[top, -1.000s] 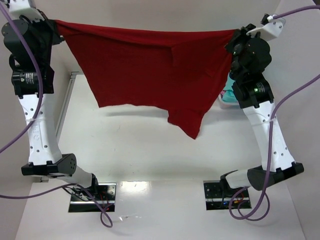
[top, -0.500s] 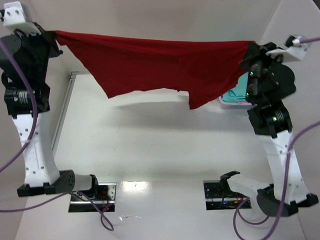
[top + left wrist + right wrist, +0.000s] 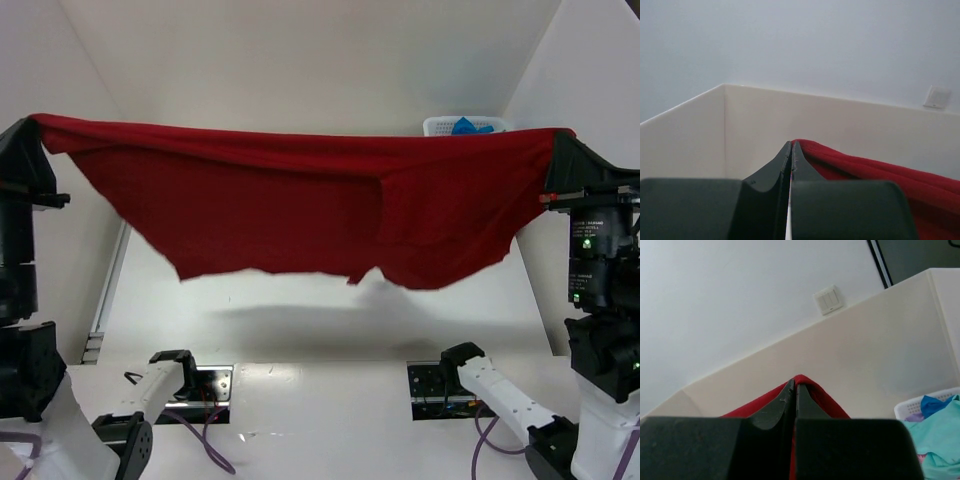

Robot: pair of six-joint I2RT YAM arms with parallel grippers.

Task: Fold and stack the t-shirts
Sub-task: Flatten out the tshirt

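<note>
Top external view shows the red shirt [image 3: 300, 215] hanging in the air above the counter [image 3: 330, 330], stretched between my two arms like washing on a line. The left claw [image 3: 36, 130] pinches one upper corner at the far left and the right claw [image 3: 556, 145] pinches the other at the far right. On both wrist views the jaws are pressed together with red cloth bunched at the tips, so I read each claw as clamped shut on the shirt.

I take the reason for this wide, high hold to be spreading: with the corners pulled apart, the cloth hangs flat under its own weight, ready to be laid down for folding. The long axis runs left to right across the workspace. The top edge is nearly level and taut, dipping only slightly in the middle. The body hangs straight down from it, facing the camera. The lower edge is ragged and clear of the counter, with a soft shadow beneath it. Right of centre a panel lies doubled over the main sheet; whether that is a sleeve or a folded flap I cannot tell.

Behind the top edge, at the far right, sits the basket [image 3: 440, 125] with a blue shirt [image 3: 466, 126] in it. The right wrist view shows a teal shirt [image 3: 935, 435] crumpled close by; in the basket or beside it, I cannot say.
</note>
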